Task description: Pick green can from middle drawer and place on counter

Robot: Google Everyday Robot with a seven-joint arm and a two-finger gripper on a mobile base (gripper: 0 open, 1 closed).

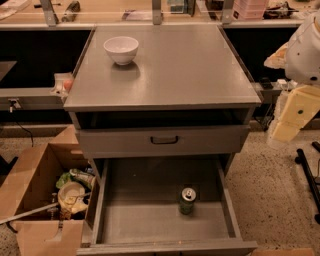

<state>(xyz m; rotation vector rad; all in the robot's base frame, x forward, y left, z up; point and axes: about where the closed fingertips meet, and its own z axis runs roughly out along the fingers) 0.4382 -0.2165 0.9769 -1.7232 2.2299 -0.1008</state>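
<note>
The green can [187, 201] stands upright on the floor of the open middle drawer [130, 220], right of centre, its silver top and pull tab facing up. The counter [170, 75] is the flat grey top of the cabinet, above the drawer. My gripper [286, 129] hangs at the right edge of the view, beside the cabinet's right side but higher than the counter top. It is well above and to the right of the can and holds nothing that I can see.
A white bowl [121, 49] sits on the counter at the back left. The upper drawer front [164, 140] with a black handle is slightly out. An open cardboard box [45, 195] of clutter stands on the floor at left. A tan shelf [150, 10] runs behind.
</note>
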